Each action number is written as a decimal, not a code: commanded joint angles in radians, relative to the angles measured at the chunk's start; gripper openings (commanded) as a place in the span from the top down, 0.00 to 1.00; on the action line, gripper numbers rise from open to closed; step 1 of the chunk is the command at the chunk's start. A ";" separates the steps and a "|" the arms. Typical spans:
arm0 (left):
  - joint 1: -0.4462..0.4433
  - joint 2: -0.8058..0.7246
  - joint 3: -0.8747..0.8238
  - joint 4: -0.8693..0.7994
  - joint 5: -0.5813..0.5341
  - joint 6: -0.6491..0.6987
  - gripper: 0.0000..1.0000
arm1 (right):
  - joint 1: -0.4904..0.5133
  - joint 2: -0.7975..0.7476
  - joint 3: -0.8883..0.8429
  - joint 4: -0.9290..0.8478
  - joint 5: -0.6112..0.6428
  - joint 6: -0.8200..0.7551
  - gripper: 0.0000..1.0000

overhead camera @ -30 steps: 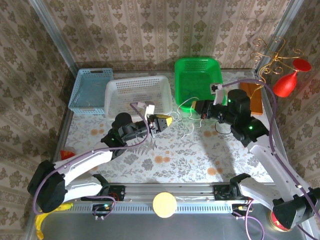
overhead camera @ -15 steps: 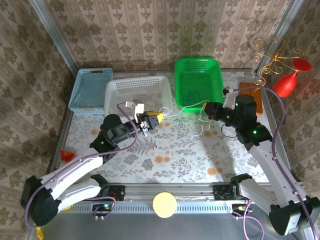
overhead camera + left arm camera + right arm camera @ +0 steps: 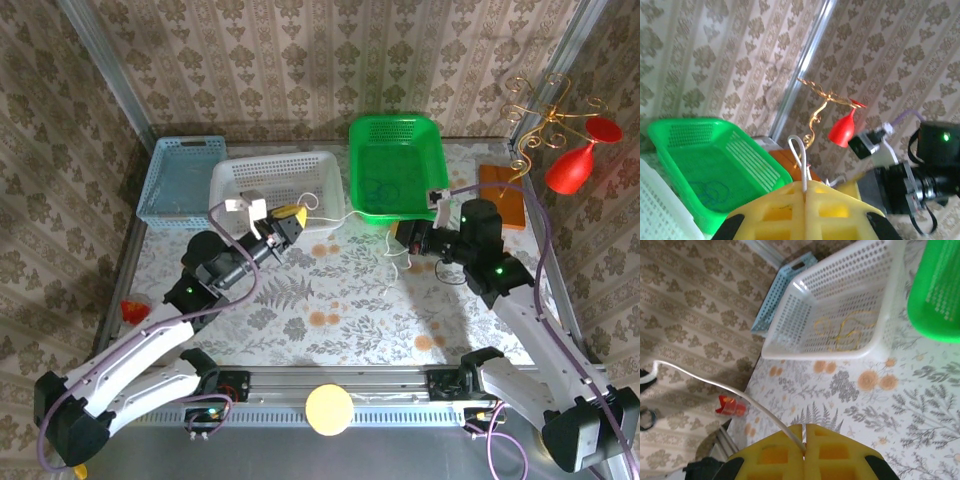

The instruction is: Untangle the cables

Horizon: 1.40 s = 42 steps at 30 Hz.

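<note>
Two tools are engaged, and both are clamped on the same item. The left tool (image 3: 287,220), seen in the overhead view left of centre, has its yellow pads (image 3: 775,212) pressed together on a white cable (image 3: 350,214); in the left wrist view a short loop of that cable (image 3: 799,150) stands up out of the seam between the pads. The right tool (image 3: 408,238), right of centre, is likewise closed on the cable; in the right wrist view the strand (image 3: 740,395) leaves the seam and runs off toward the upper left of the frame.

Between the tools the cable's long axis lies left to right across the frame, just in front of the white basket (image 3: 270,160) and the green basket (image 3: 395,128). The span is raised off the worktop (image 3: 350,300). Slack sags and curls just below and left of the right tool, so the loose portion lies nearer the right arm.

A dark cord (image 3: 378,188) lies coiled on the floor of the green basket. A yellow cord (image 3: 842,332) lies in the white basket. Both are well apart from the held cable.

Assessment: separation looks largely complete. The coming move turns on that left-to-right axis, and the remaining slack sits on the right arm's side.
</note>
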<state>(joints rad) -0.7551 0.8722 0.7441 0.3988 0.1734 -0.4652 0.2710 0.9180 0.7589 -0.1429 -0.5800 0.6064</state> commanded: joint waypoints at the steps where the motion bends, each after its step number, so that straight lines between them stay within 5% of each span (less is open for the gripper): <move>1: 0.019 0.025 0.124 -0.034 -0.039 0.081 1.00 | 0.024 -0.015 -0.042 0.067 -0.023 0.028 1.00; 4: 0.039 0.083 0.214 -0.076 0.000 0.104 1.00 | 0.054 -0.007 -0.064 0.099 -0.010 0.045 1.00; 11: 0.118 0.183 0.430 -0.216 0.038 0.212 1.00 | 0.082 -0.011 -0.034 0.045 0.002 0.026 0.47; 15: 0.217 0.223 0.543 -0.281 0.049 0.264 1.00 | 0.082 -0.036 -0.018 0.002 0.032 0.010 0.35; 30: 0.690 0.435 0.881 -0.283 0.021 0.311 1.00 | 0.077 -0.006 0.040 -0.084 0.049 -0.026 0.32; 42: 0.912 0.659 1.003 -0.240 0.040 0.308 1.00 | 0.053 0.040 0.046 -0.106 0.043 -0.038 0.31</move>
<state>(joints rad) 0.1196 1.4982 1.7222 0.1204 0.2050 -0.1745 0.3336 0.9497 0.7753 -0.2188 -0.5488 0.5968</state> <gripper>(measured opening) 0.049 0.685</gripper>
